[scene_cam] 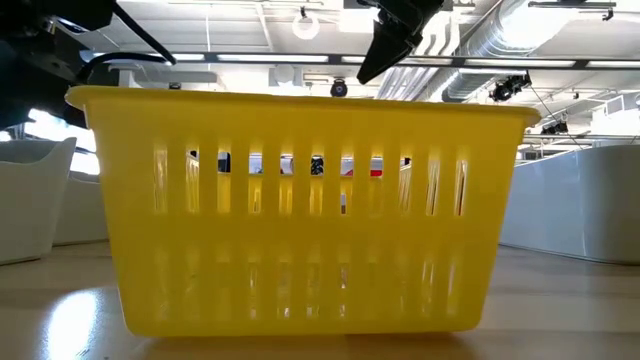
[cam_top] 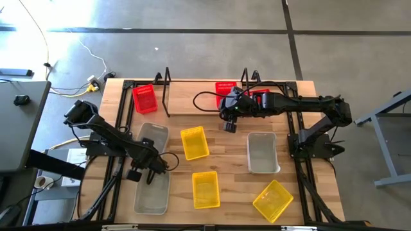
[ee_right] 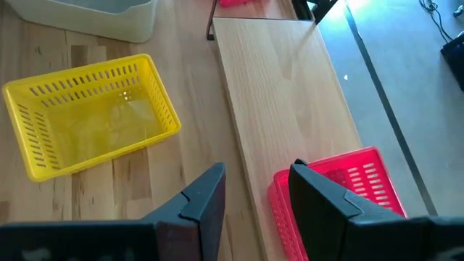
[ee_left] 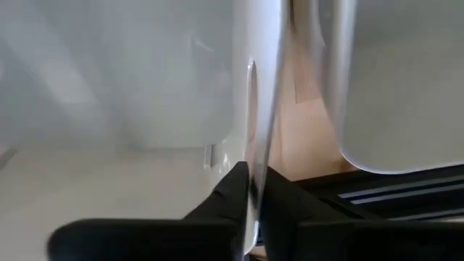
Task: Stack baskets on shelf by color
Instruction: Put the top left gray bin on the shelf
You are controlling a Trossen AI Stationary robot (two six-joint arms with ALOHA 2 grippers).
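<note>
Left gripper sits low over the near-left part of the table, at the join between two grey-white baskets: one lying farther back and one nearer the front edge. In the left wrist view its fingers are pressed together on a thin translucent basket wall, so the jaws are closed, pinching the rim of a grey-white basket; which of the two cannot be told for certain from above. Right gripper hangs at the front edge of the shelf, the arm reaching in from the right side. Its jaws stand partly open and hold nothing; the right wrist view shows the two fingers parted, with the light wood shelf board and a red basket beyond them. Red baskets: one at the left end of the shelf, and two side by side at the right end beside the right arm's wrist. Three yellow baskets lie loose on the table: one in the middle, one near the front edge, one tilted at the front right. A third grey-white basket sits right of centre. The low view is filled by a yellow basket wall.
</note>
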